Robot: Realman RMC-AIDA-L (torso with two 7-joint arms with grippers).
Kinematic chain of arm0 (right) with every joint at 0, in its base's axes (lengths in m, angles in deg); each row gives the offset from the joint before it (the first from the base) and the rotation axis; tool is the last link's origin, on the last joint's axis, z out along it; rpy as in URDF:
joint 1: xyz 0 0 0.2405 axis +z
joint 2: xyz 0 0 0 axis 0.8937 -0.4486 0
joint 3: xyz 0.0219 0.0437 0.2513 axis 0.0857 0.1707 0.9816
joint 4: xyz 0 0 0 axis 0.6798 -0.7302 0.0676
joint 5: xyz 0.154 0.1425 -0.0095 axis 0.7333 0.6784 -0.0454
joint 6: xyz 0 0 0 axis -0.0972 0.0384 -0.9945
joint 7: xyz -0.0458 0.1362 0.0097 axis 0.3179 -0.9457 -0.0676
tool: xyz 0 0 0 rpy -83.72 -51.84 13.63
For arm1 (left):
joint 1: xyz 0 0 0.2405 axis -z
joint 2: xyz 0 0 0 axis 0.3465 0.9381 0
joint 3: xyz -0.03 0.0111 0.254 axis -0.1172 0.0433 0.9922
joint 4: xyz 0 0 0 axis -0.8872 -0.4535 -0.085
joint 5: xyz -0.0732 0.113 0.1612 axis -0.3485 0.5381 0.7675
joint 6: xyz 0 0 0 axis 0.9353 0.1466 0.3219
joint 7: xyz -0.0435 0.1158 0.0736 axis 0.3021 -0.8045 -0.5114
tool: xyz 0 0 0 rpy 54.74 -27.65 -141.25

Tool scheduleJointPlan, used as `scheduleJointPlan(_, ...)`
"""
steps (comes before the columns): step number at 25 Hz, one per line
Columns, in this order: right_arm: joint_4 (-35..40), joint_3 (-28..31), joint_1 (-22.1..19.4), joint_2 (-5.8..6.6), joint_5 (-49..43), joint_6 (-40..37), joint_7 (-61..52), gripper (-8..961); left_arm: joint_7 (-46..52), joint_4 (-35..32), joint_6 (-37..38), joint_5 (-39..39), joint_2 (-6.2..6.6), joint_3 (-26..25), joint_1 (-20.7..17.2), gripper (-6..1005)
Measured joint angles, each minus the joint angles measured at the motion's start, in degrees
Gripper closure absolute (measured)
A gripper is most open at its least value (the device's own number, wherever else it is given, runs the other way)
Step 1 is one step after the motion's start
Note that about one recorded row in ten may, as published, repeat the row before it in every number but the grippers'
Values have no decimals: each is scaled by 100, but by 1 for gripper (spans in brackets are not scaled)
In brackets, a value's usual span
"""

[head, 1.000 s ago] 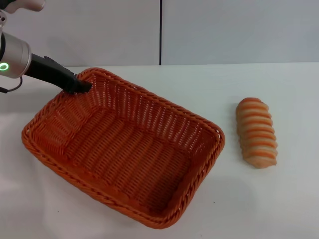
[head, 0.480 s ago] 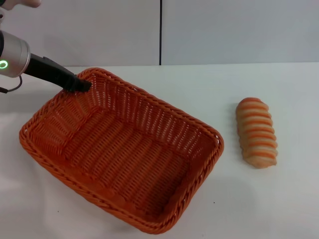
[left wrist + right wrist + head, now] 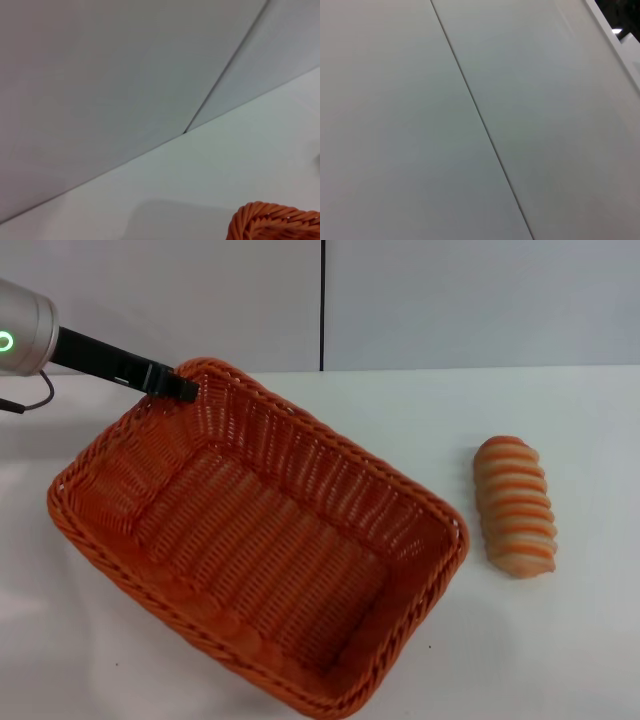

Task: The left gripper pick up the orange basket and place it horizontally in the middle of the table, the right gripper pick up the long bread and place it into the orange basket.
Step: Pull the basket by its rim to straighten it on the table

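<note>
Basket is being lifted off the table left of centre, its long axis running diagonally from far-left to near-right. Left gripper is pinching the far corner of the rim, fingers pressed on the braid. Judged: the basket is needing a turn about that held corner to lie horizontal. Bread is resting close beside the basket on the right. Right gripper is not showing.

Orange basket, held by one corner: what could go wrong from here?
The left end effector grips the orange basket only at its far corner rim, so it may slip or swing. The basket is held diagonal off the table; swinging it level could bump the long bread lying close beside it.
</note>
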Motion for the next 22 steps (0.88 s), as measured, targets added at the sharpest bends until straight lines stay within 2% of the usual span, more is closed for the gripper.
scheduleJointPlan(3,1,0,6,12,0,3,0,371,0,0,0,0,0,0,0,812)
scheduleJointPlan(6,1,0,23,21,0,33,0,369,543,-233,237,-87,-2,-100,13,816)
scheduleJointPlan(11,1,0,49,33,0,55,0,365,731,-279,286,-138,-3,-155,13,820)
scheduleJointPlan(12,1,0,53,34,0,56,0,365,1038,-302,454,-408,12,-482,13,819)
scheduleJointPlan(14,1,-10,60,51,0,62,0,363,1078,-308,535,-599,30,-674,4,819)
scheduleJointPlan(18,1,-26,62,66,-1,64,0,361,1135,-311,555,-670,55,-734,-21,820)
scheduleJointPlan(22,24,-45,71,89,-42,192,-155,358,1362,-279,560,-693,58,-870,-240,820)
